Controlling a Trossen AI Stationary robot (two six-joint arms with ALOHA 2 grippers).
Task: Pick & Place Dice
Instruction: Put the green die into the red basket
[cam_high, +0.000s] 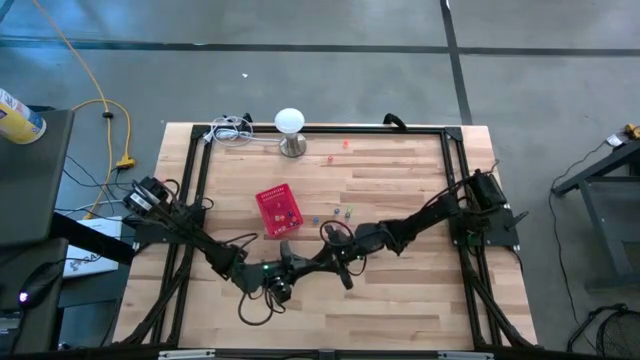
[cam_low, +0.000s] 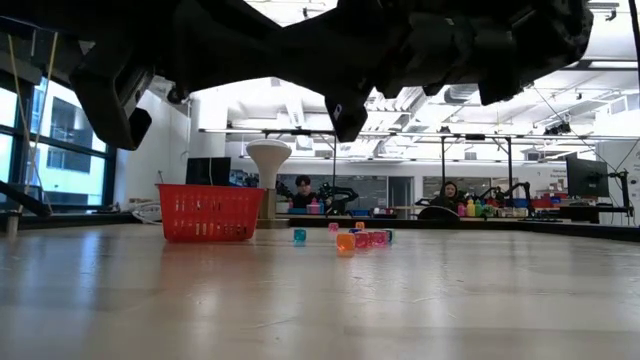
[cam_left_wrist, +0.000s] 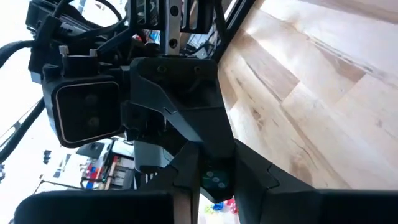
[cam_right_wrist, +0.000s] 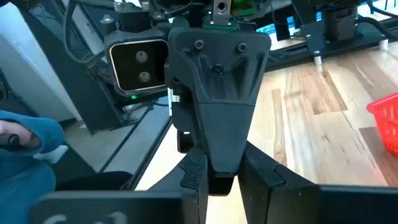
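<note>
My two grippers meet tip to tip above the middle of the table, the left gripper (cam_high: 310, 264) coming from the left and the right gripper (cam_high: 324, 260) from the right. Between them is a tiny green die (cam_left_wrist: 214, 181), and both are shut on it. Several more dice (cam_high: 343, 212) lie loose on the wood right of the red mesh basket (cam_high: 279, 211). Two others (cam_high: 338, 150) lie farther back. The low view shows the basket (cam_low: 210, 212) and the dice (cam_low: 345, 241) resting on the tabletop, with both arms dark overhead. My left gripper has the green die (cam_left_wrist: 214, 181) pinched between its two fingers (cam_left_wrist: 186, 183), which lie about level and come from the table's left. The die is lifted clear of the table. My right gripper reaches level from the table's right. Its fingertips (cam_left_wrist: 205, 158) close on the same die from the opposite side. In its own wrist view the die shows between the left gripper's fingers (cam_right_wrist: 214, 177).
A white dome on a metal foot (cam_high: 290, 130) stands at the far edge beside a coiled white cable (cam_high: 230, 130). A black frame (cam_high: 200, 180) borders the wooden table. Bare wood lies in front of the arms. People sit in the room behind (cam_low: 303, 192).
</note>
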